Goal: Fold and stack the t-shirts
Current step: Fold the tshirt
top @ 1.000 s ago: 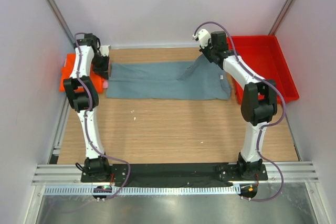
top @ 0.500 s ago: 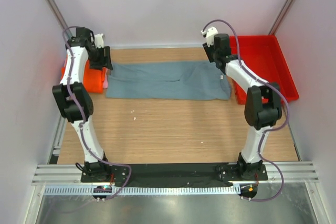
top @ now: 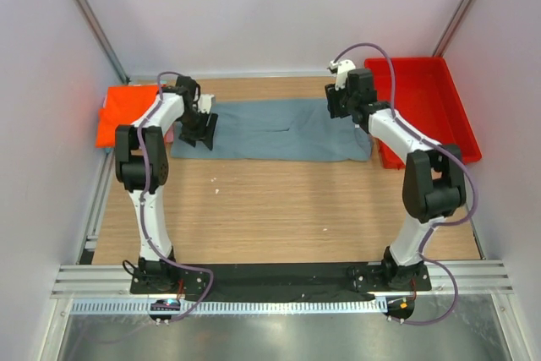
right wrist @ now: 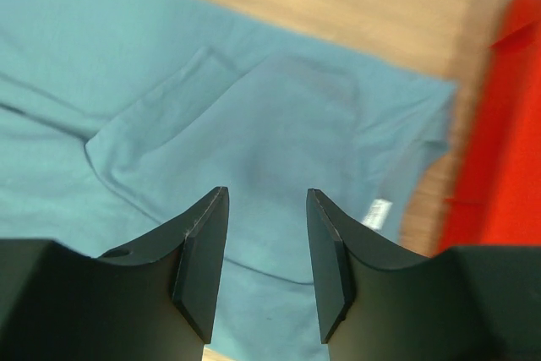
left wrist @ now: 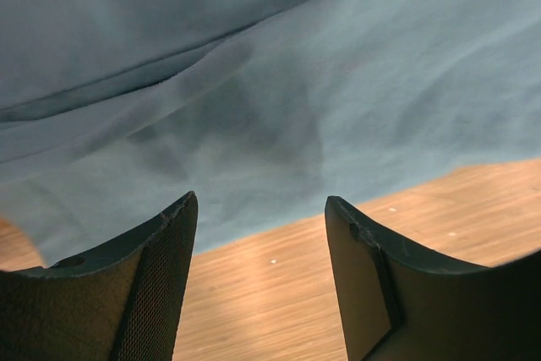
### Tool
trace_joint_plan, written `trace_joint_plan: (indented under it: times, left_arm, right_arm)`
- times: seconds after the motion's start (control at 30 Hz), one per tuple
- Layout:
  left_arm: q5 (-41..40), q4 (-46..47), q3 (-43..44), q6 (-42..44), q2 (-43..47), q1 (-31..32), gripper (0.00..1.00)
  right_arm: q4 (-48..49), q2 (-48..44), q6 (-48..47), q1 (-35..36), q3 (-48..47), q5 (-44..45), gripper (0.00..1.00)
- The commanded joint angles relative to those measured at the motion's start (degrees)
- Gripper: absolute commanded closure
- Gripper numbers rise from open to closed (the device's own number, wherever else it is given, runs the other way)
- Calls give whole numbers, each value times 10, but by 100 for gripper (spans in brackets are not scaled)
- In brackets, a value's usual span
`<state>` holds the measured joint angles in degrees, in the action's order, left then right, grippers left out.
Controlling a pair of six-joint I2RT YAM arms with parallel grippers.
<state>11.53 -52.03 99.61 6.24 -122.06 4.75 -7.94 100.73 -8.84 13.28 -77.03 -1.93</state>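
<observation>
Where the grey-blue t-shirt (top: 279, 128) lies: flat on the wooden table (top: 279, 209), spread as a long band from left to right, with soft creases and a sleeve fold showing near its right end.
Neck label (right wrist: 376, 213): small and white, on the grey-blue t-shirt close to its right edge.
Orange t-shirt (top: 127, 107): just beyond the left end of the grey-blue t-shirt, at the table's edge.
Left gripper (top: 200, 128): over the left end of the grey-blue t-shirt, above its near hem; the wrist view shows cloth and bare wood below the fingers (left wrist: 161, 268).
Left gripper state: jaws stand wide apart, with nothing between them.
Right gripper (top: 338, 103): over the right end of the grey-blue t-shirt, by its far edge.
Right gripper state: jaws stand apart, somewhat narrower than the left pair, with nothing between the fingers (right wrist: 203, 259).
Contact with cloth: cannot be told for either gripper.
Red bin (top: 431, 107): just beside the right end of the grey-blue t-shirt, its near corner next to the neck label.
</observation>
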Motion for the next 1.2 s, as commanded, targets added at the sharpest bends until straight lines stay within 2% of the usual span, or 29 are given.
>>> trace_joint_plan:
  times: [0.0,0.23,0.33,0.4,0.6,0.77,1.0,1.17]
  left_arm:
    - [-19,26,1,2,4,-13,36]
    - [-30,25,0,-7,-5,-14,35]
    - [-29,12,-13,-10,-6,-11,26]
    - [-34,14,-32,-9,9,-5,1]
    - [-68,18,-136,3,74,20,0]
    - [-131,40,-234,26,140,41,0]
    - [-133,44,-307,31,215,57,0]
    - [-178,69,-320,46,302,62,0]
  right_arm:
    - [-8,50,39,2,-20,-53,52]
    - [-15,144,68,2,-64,-57,53]
    - [-29,179,76,3,-86,-57,53]
    - [-37,195,75,2,-104,-57,53]
    - [-77,235,73,3,-159,-57,53]
    - [-97,271,79,3,-210,-61,53]
    - [-120,310,81,3,-280,-54,52]
    - [-107,275,88,2,-252,-61,52]
